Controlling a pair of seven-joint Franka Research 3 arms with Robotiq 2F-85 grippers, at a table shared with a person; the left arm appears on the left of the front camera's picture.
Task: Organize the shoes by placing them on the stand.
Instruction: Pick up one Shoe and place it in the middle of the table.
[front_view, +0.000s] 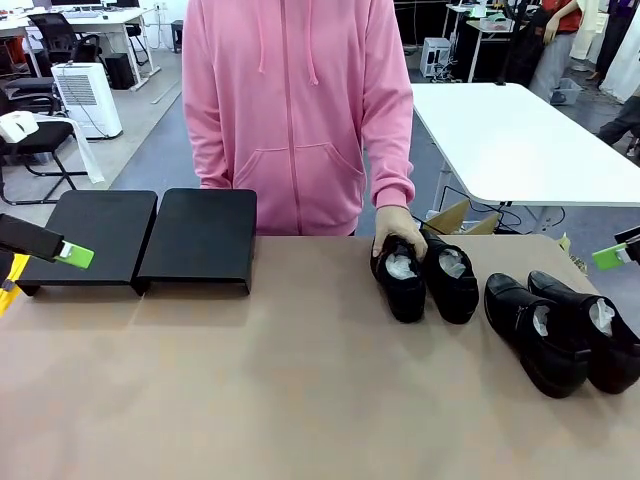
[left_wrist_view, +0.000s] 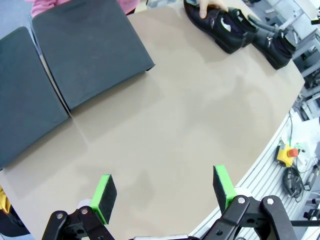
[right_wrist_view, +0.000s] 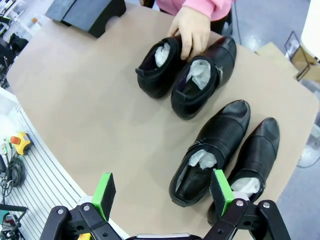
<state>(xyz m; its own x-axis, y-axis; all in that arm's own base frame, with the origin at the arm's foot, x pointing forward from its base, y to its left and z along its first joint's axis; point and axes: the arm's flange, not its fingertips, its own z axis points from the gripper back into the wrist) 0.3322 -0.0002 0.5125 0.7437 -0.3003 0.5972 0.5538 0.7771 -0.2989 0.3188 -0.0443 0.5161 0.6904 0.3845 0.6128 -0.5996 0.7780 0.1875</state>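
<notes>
Nothing placed yet — four shoes (front_view: 450, 280) sit on the surface (front_view: 300, 390) well right of the stand (front_view: 200, 235), a person's hand (front_view: 398, 226) on the pair nearer it. Both jaws gape wide, empty. Next, I reckon, right jaws drop onto a free shoe.

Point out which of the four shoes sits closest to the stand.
The leftmost shoe, the one next to the person's hand. It lies nearest the stand; every other one sits farther to the right.
</notes>
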